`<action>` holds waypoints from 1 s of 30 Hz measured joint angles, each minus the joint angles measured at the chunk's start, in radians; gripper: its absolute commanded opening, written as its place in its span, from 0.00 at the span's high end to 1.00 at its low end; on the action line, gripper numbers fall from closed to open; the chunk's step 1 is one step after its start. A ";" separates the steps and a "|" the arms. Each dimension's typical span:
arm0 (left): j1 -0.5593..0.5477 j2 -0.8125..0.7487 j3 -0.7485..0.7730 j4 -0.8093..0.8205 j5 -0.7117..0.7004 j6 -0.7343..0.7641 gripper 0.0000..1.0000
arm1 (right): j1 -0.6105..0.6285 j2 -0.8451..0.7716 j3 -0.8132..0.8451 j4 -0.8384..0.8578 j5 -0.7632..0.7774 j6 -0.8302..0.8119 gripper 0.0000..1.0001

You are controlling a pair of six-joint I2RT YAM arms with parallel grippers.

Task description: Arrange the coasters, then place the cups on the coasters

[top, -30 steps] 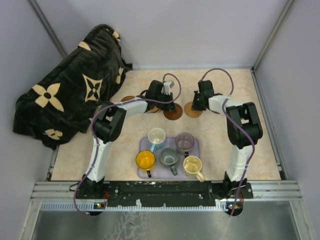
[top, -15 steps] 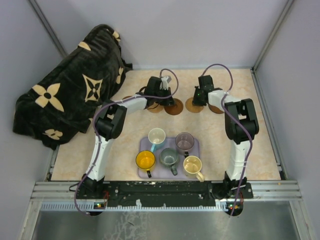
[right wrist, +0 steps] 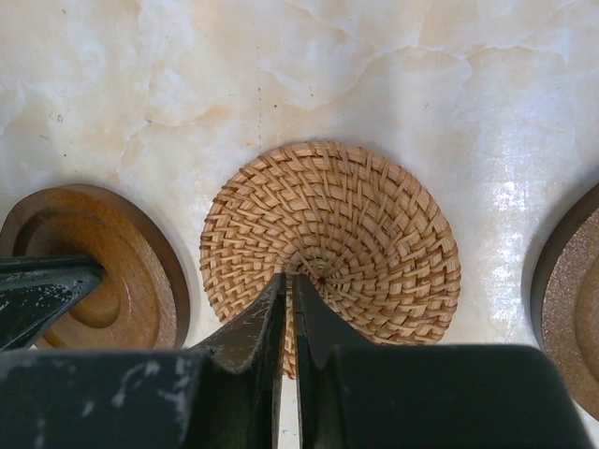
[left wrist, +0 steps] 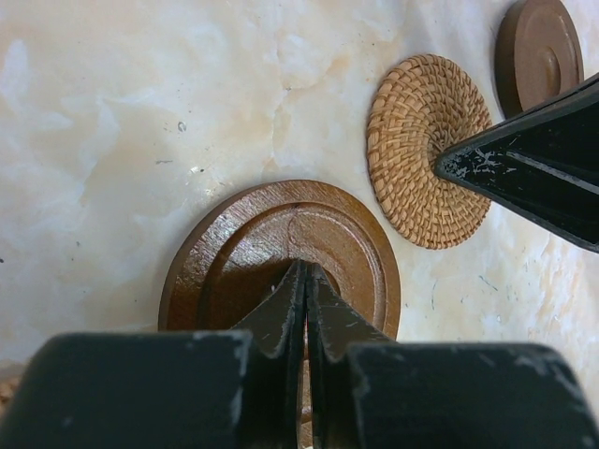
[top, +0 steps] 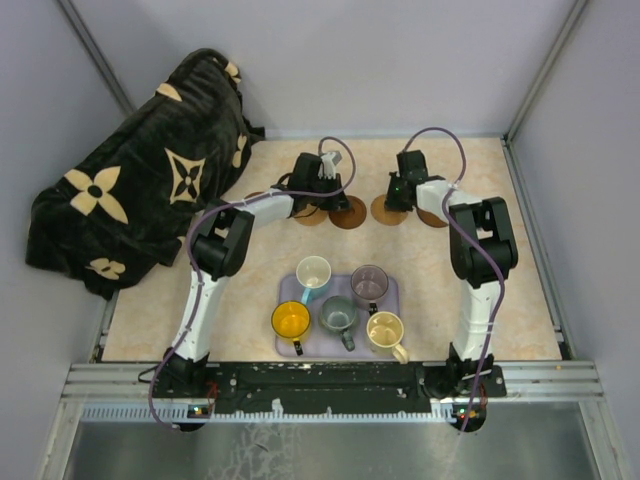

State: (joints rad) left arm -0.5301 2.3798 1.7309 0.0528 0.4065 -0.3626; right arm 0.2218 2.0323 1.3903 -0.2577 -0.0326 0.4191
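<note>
Several round coasters lie in a row at the back of the table. My left gripper (left wrist: 306,267) (top: 338,203) is shut, its tips resting on a dark brown wooden coaster (left wrist: 281,243) (top: 349,219). My right gripper (right wrist: 288,278) (top: 397,203) is shut too, tips on the middle of a woven tan coaster (right wrist: 356,224) (left wrist: 426,150) (top: 388,213) just right of it. Neither holds anything. The cups stand on a lavender tray (top: 392,303): white-blue (top: 313,272), purple-grey (top: 369,284), yellow-orange (top: 290,320), grey-green (top: 338,315) and cream-yellow (top: 385,330).
A black blanket with beige flowers (top: 140,190) is heaped at the back left. Further brown coasters lie at each end of the row (top: 310,216) (top: 436,216) (right wrist: 573,309). Grey walls close the back and the sides.
Both grippers moved slightly toward the back wall, and the dark wooden and woven coasters under their tips slid back with them. The cups did not move.
</note>
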 measured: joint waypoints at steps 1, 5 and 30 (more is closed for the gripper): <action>0.000 0.001 0.000 0.002 0.005 -0.001 0.94 | 0.000 0.000 0.000 0.000 -0.001 0.000 0.87; 0.000 0.005 0.000 0.011 0.026 -0.009 0.94 | 0.000 0.000 0.001 0.002 -0.006 -0.004 0.82; 0.011 0.029 0.026 0.042 0.093 -0.041 0.93 | -0.003 -0.006 0.018 -0.029 0.006 -0.081 0.70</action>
State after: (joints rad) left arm -0.5186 2.4088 1.7569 0.0948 0.4999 -0.4038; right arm 0.2192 2.0262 1.4086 -0.2871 -0.0269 0.3382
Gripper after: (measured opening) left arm 0.067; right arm 0.288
